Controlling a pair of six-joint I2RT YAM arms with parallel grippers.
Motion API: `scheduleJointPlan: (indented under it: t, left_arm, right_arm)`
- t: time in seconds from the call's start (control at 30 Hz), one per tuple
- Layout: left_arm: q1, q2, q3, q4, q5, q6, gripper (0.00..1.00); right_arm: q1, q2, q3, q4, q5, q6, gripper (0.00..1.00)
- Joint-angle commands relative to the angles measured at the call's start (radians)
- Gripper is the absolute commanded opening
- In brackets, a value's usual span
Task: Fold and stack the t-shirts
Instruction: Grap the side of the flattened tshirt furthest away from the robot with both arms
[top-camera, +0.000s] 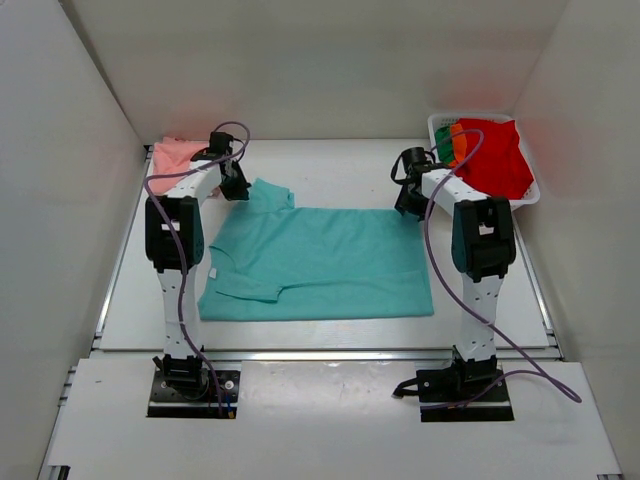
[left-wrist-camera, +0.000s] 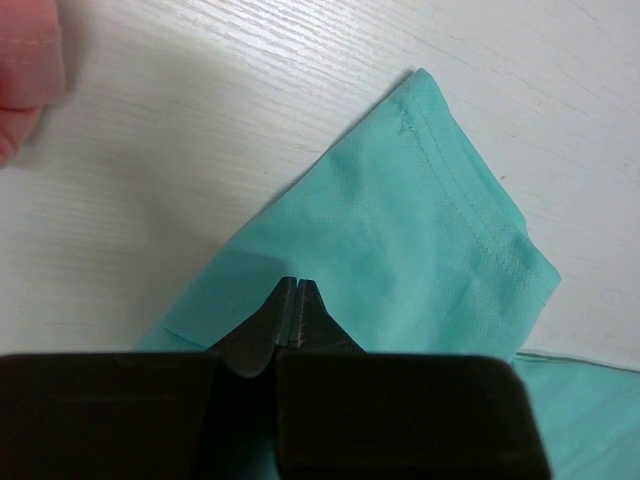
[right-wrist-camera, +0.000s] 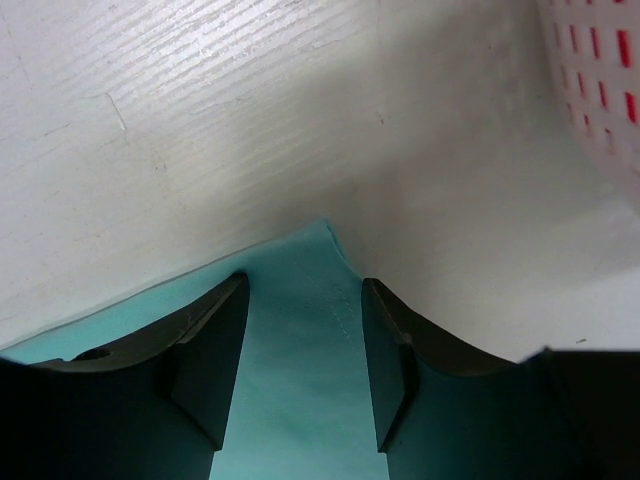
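The teal t-shirt (top-camera: 320, 262) lies spread flat across the middle of the counter (top-camera: 340, 175), its collar end toward the left edge and its hem toward the right edge. My left gripper (left-wrist-camera: 298, 300) is down over the far sleeve of that shirt, toward the far-left corner. Its two fingertips are pressed together with no gap, just above or on the cloth. I cannot tell whether any fabric is pinched between them, as the sleeve looks flat and smooth around the tips. My right gripper (right-wrist-camera: 305, 330) is partly open at the far hem corner of the same shirt. One finger (right-wrist-camera: 215, 350) sits on each side of that corner, with teal cloth showing in the gap and bare counter beyond it. In the far-left corner rests the salmon pink t-shirt (top-camera: 177, 155), bunched and just beyond my left wrist. In the far-right corner stands the white basket (top-camera: 437, 122), holding the red t-shirt (top-camera: 497, 155), which drapes over its rim. The green t-shirt (top-camera: 443, 146) and a strip of orange cloth (top-camera: 458, 140) are tucked beside it, at the basket's left end.
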Motion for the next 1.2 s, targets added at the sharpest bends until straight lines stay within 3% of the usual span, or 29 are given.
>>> scheduleJointPlan:
  t: [0.0, 0.3, 0.37, 0.4, 0.43, 0.53, 0.57, 0.73, 1.17]
  left_arm:
    - [0.013, -0.103, -0.02, 0.014, 0.018, -0.006, 0.0]
    - [0.027, -0.109, -0.032, 0.028, 0.012, 0.011, 0.0]
    - [0.033, -0.104, -0.014, 0.022, -0.008, 0.009, 0.03]
    - [0.036, -0.089, 0.001, 0.01, -0.019, 0.014, 0.13]
    - [0.038, -0.084, 0.021, -0.001, -0.038, 0.016, 0.44]
    - [0.045, -0.068, 0.055, -0.01, -0.048, 0.017, 0.49]
    - [0.05, -0.055, 0.066, -0.011, -0.071, 0.022, 0.58]
    - [0.055, -0.008, 0.106, -0.014, -0.075, 0.025, 0.65]
    - [-0.008, 0.038, 0.089, -0.052, -0.095, 0.051, 0.65]
  right_arm:
    - [0.019, 0.044, 0.06, -0.01, 0.045, 0.001, 0.47]
    - [0.03, 0.104, 0.15, -0.038, 0.048, -0.031, 0.4]
    - [0.027, 0.112, 0.153, -0.032, 0.033, -0.033, 0.15]
    - [0.029, 0.112, 0.156, -0.042, 0.027, -0.022, 0.11]
    - [0.035, 0.118, 0.159, -0.039, 0.033, -0.031, 0.11]
    - [0.035, 0.127, 0.163, -0.053, 0.023, -0.047, 0.04]
    - [0.041, 0.124, 0.165, -0.05, 0.025, -0.044, 0.04]
    - [0.039, 0.121, 0.154, -0.05, 0.023, -0.056, 0.02]
    - [0.047, 0.11, 0.15, -0.053, 0.016, -0.059, 0.05]
